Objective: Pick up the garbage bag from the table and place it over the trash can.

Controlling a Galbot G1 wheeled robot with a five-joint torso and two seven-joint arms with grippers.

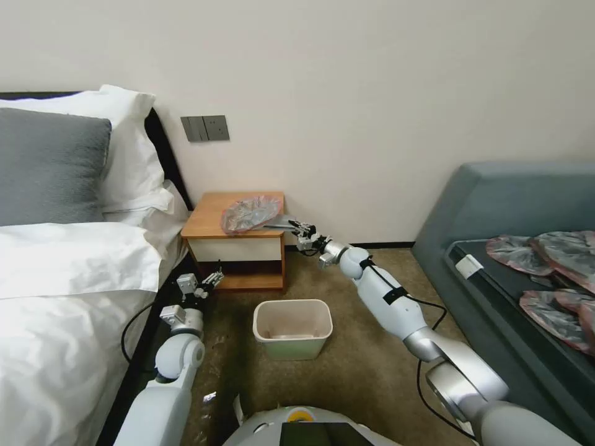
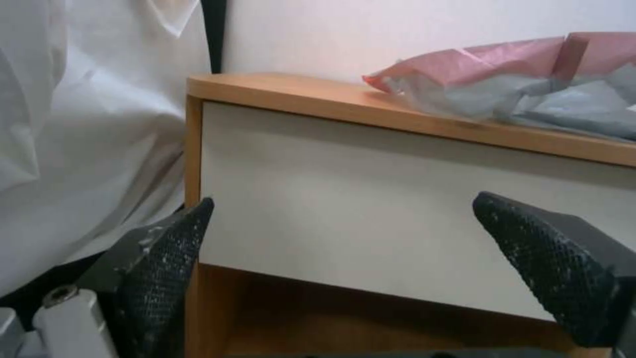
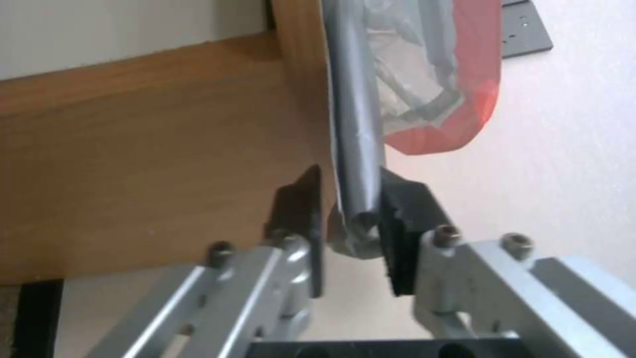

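Observation:
The garbage bag (image 1: 251,212), wrinkly translucent grey with a pinkish-red rim, lies on the right part of the table (image 1: 207,218), a small nightstand with an orange-brown top. One grey edge of it stretches out past the table's right side. My right gripper (image 1: 297,225) is partly open around that edge; in the right wrist view the bag (image 3: 357,149) runs between the two fingers (image 3: 401,219) beside the table (image 3: 166,149). My left gripper (image 1: 215,277) hangs open low in front of the drawer, the bag (image 2: 516,84) above it. The trash can (image 1: 291,350) stands on the carpet before the table.
A bed with white bedding (image 1: 62,279) borders the left arm. On the right stands a grey sofa (image 1: 496,204) carrying several larger flat bags (image 1: 545,254). Open carpet lies around the trash can. A wall switch (image 1: 206,128) sits above the table.

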